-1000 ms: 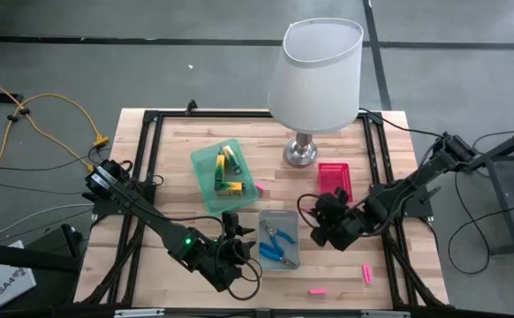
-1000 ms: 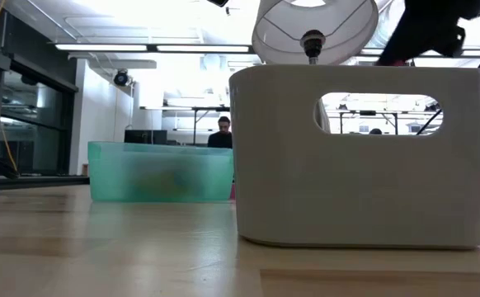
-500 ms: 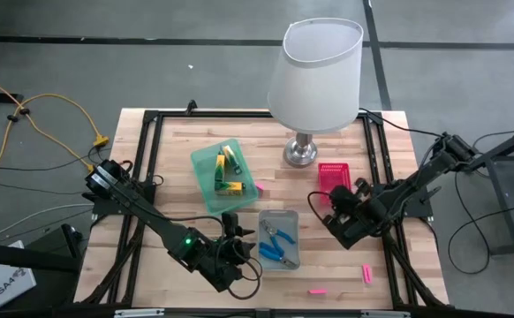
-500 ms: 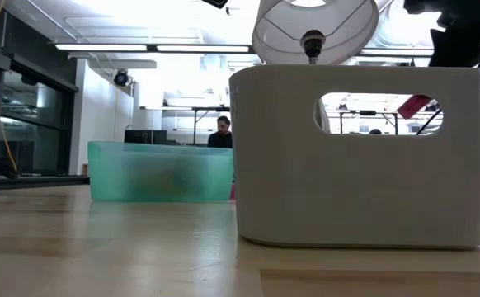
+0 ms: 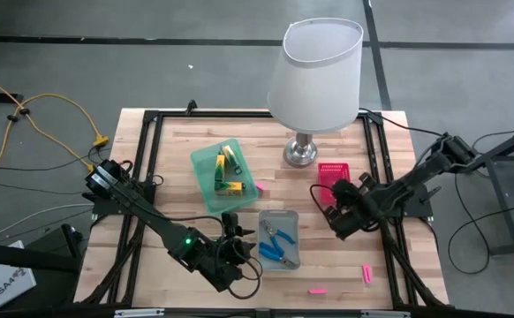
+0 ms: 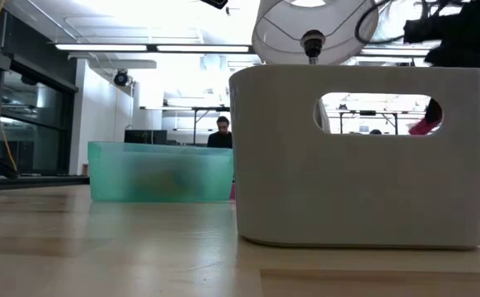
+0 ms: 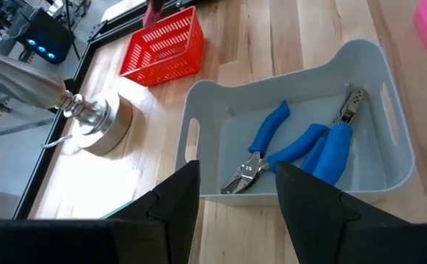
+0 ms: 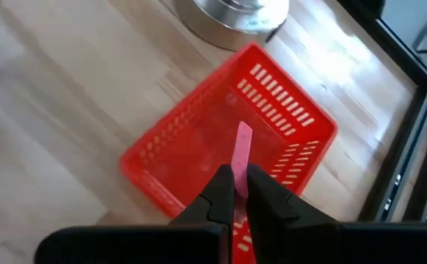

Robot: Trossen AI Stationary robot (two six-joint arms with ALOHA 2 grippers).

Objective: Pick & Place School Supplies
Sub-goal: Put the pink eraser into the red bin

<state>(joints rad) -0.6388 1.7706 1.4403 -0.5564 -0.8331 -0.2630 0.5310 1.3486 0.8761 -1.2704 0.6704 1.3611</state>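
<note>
My right gripper point(image 5: 337, 208) point(image 8: 241, 192) is shut on a flat pink bar point(image 8: 242, 149), just over the near side of the red-pink slotted tray point(image 5: 334, 179) point(image 8: 199, 139). Through the grey tray's handle hole, the low view shows the bar point(image 6: 425, 125). My left gripper point(image 5: 230, 231) point(image 7: 235, 209) hovers open at the left of the grey tray point(image 5: 279, 238) point(image 7: 206, 110), touching nothing. Two pairs of blue-handled pliers point(image 7: 338, 143) lie in that tray. Yellow-and-green pieces point(image 5: 228, 168) lie in the green tray point(image 5: 206, 181). My right gripper pinches the pink bar's near end point(image 8: 241, 174) between its two fingers. The fingers slant down from the table's near right, and the bar runs on along them past the tips. The bar is lifted clear, its free end point(image 8: 244, 129) over the red tray's floor.
A big white-shaded lamp point(image 5: 316, 66) stands on its metal base point(image 5: 299, 152) just beyond the trays. Loose pink bars lie on the wood near the front right point(image 5: 366, 274) point(image 5: 317, 290), and another point(image 5: 259, 187) beside the green tray. A black frame point(image 5: 389, 256) borders the table.
My right gripper, still shut on the pink bar, has moved from beside the grey tray toward the table's right and far side to the red tray. It has sunk and tipped to point more steeply down. The bar now shows through the grey tray's handle hole.
</note>
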